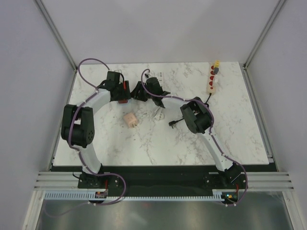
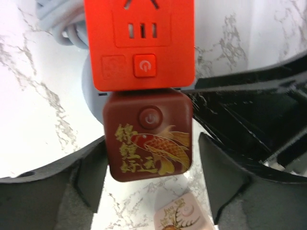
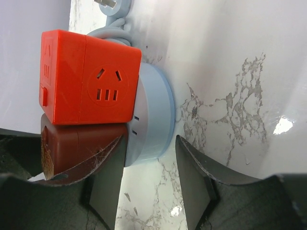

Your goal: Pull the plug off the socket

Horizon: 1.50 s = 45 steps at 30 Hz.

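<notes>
Pre-grasp step. Left tool (image 2: 153, 160) spread astride dark-red plug (image 2: 148, 139); right tool (image 3: 151, 143) spread around blue socket base (image 3: 154, 103). Next: both pinch, pull apart.

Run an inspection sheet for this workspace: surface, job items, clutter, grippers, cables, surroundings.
Surface: white marble table, grey veins.
Job's things: dark red plug cube seated in a pale blue round base, beside a red socket cube.
Clutter: pink cube near centre; power strip at far right; small white item, too small to tell.
Grippers: left gripper open, fingers either side of the plug cube, apart from it; right gripper straddles the blue base, contact unclear.
Cables: black plug lying loose; pale cord bundled behind the socket cube.
Surroundings: plain white walls; metal rails at the corners and front edge.
</notes>
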Motion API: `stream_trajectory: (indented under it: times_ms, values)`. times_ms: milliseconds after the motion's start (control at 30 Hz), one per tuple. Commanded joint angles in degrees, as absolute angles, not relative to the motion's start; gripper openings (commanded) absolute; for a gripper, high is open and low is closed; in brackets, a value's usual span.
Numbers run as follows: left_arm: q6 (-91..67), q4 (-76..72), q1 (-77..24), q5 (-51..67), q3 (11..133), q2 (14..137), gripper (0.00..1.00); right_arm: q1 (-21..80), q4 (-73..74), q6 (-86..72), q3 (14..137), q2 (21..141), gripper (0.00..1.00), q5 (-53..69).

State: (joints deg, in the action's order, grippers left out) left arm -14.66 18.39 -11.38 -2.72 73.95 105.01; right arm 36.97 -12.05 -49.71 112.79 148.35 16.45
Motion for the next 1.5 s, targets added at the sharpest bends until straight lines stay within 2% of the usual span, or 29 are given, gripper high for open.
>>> stream_trajectory:
  times_ms: [0,67,100,167,200,300,367,567,1000,1267,1367,1433,1467]
  values:
    - [-13.4,18.2,-11.8,-4.7,78.1,107.0,0.78,37.3,-7.6,-48.4,113.6,150.8,0.56,15.0]
    - [-13.2,18.9,-11.8,-4.8,79.4,108.5,0.72,37.3,-7.6,-48.5,113.7,150.7,0.56,15.6]
    - [-13.2,19.2,-11.8,-4.9,79.8,109.0,0.62,37.3,-7.6,-48.5,113.7,150.6,0.56,15.6]
    - [-12.8,20.0,-11.8,-5.4,80.7,109.7,0.51,37.4,-8.1,-48.4,113.6,150.6,0.59,16.2]
    - [-12.7,20.3,-11.8,-5.4,80.9,109.8,0.36,37.3,-8.3,-48.5,113.6,150.5,0.60,17.0]
    - [-12.5,22.0,-11.7,-5.6,82.1,109.8,0.02,37.2,-8.9,-49.0,113.1,150.1,0.68,17.7]
    - [-12.9,22.1,-11.7,-5.1,82.0,108.6,0.02,37.1,-9.7,-50.0,112.8,150.1,0.71,18.0]
    - [-15.3,22.0,-11.2,1.4,81.3,105.0,0.02,36.9,-12.7,-52.7,112.1,150.3,0.71,20.0]
    - [-17.7,20.5,-10.3,8.3,80.6,101.3,0.02,36.0,-23.1,-61.1,107.6,150.6,0.65,22.9]
    - [-19.0,18.5,-10.1,10.5,78.4,100.9,0.02,35.7,-32.9,-68.5,105.4,151.8,0.56,24.5]
    - [-19.4,18.1,-10.1,10.9,78.2,101.2,0.02,35.7,-33.7,-69.3,105.0,151.9,0.31,24.4]
    - [-19.5,18.1,-10.1,10.8,78.1,101.3,0.02,35.7,-32.5,-67.9,104.8,151.5,0.22,24.0]
    - [-19.5,18.0,-10.1,10.8,78.1,101.4,0.02,35.7,-31.7,-67.2,104.8,151.3,0.11,23.6]
